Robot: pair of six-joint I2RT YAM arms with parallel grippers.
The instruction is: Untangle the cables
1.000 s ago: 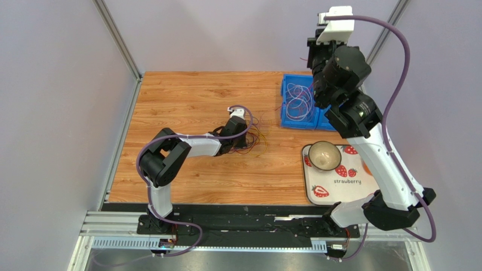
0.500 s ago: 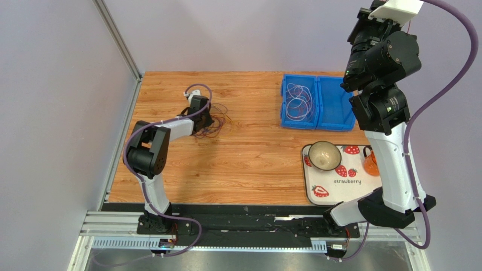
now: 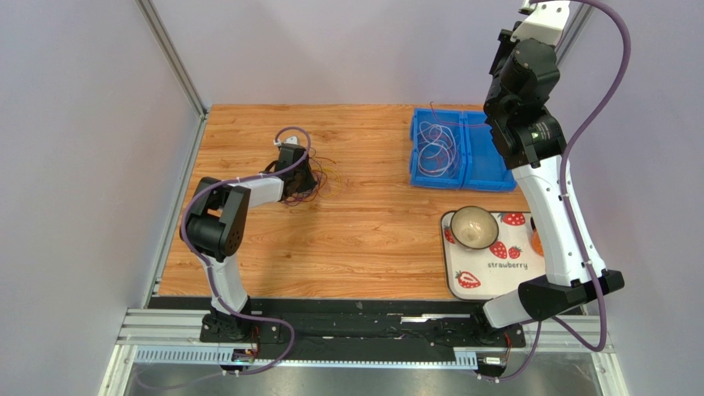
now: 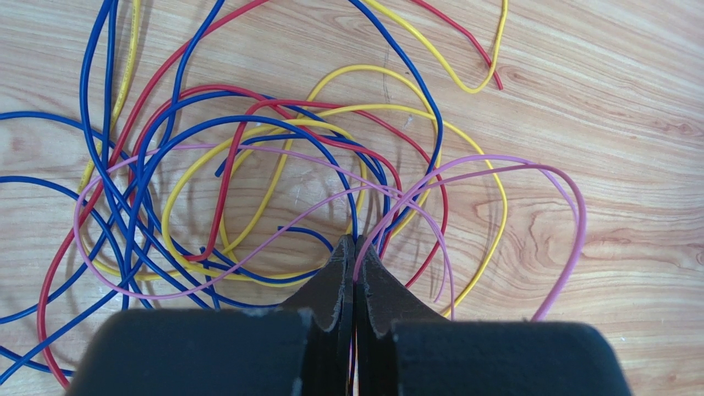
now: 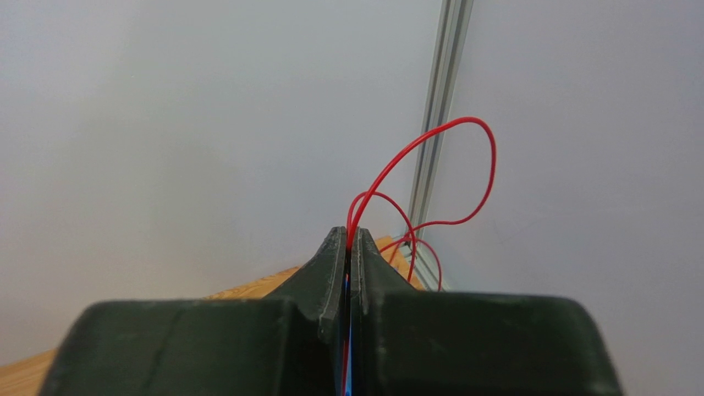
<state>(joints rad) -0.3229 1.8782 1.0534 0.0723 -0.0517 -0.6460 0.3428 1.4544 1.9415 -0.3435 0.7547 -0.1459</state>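
cables (image 4: 235,157): thin flexible strands in blue, red, yellow and pink, loose overlapping loops crossing many times in one flat tangle.
where: on the bench (image 3: 372,239), far-left part, at the tip of the L arm.
count: 4 colours; no. of strands per colour can't be told, too interlaced.
L pincer (image 4: 355,247): tips pressed together low over the tangle; a pink strand runs into the seam betw. the tips, so clamped on the cables.
red cable (image 5: 463,120): single strand, lifted well clear of the bench, curling up in 2–3 springy loops against the grey wall and corner post.
R pincer (image 5: 349,239): raised high at far right, fingers together, nipping the red cable at the tips.
bin (image 3: 446,186): blue, 2 compartments side by side, far-right of the bench.
L compartment: white loops (image 3: 435,148), w/ some purplish strands, coiled in a heap; no. can't be told.
R compartment: mostly in view, looks empty.
tray (image 3: 496,285): 1, white w/ strawberry print, near-right, just nearer than the bin.
bowl (image 3: 473,227): 1, pale, upright on the tray's far-left corner.
orange item (image 3: 538,241): 1, on the tray's R side, half hidden by the arm; can't tell what it is.
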